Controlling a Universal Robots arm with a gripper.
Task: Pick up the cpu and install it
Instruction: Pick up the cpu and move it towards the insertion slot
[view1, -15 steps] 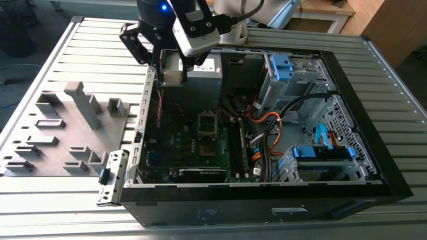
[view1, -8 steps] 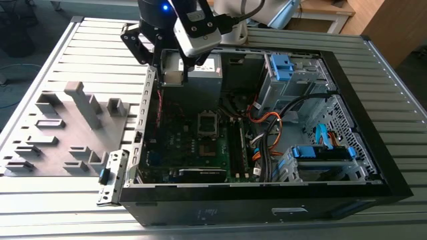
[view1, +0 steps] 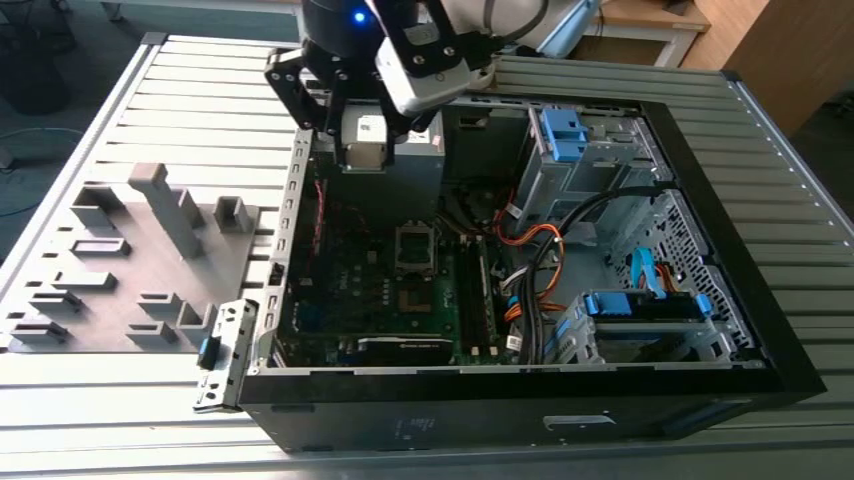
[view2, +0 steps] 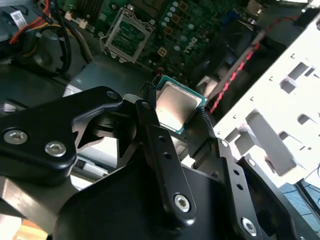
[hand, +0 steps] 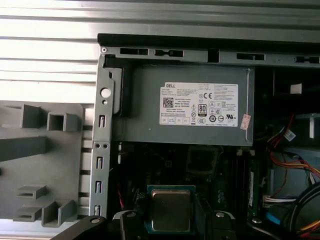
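Observation:
The cpu (view2: 175, 109), a thin square chip with a dull silvery top and a green edge, hangs in the air with my gripper (view2: 176, 112) shut on it, one black finger (view2: 150, 120) against each side. In the first wrist view the cpu (hand: 170, 210) hangs over the dark inside of the open computer case, just in front of the power-supply box (hand: 185, 107). In the exterior view my gripper (view1: 366, 152) hovers over the back left corner of the case. The empty motherboard socket (view1: 416, 248) lies lower down in the middle of the board, and the second wrist view shows the socket (view2: 126, 31) some way beyond the chip.
The open case (view1: 534, 412) lies on a slatted metal table. Orange, black and blue cables (view1: 534, 250) and blue drive cages (view1: 641, 305) fill its right half. A grey plastic tray (view1: 120, 260) with upright blocks lies at the exterior view's left.

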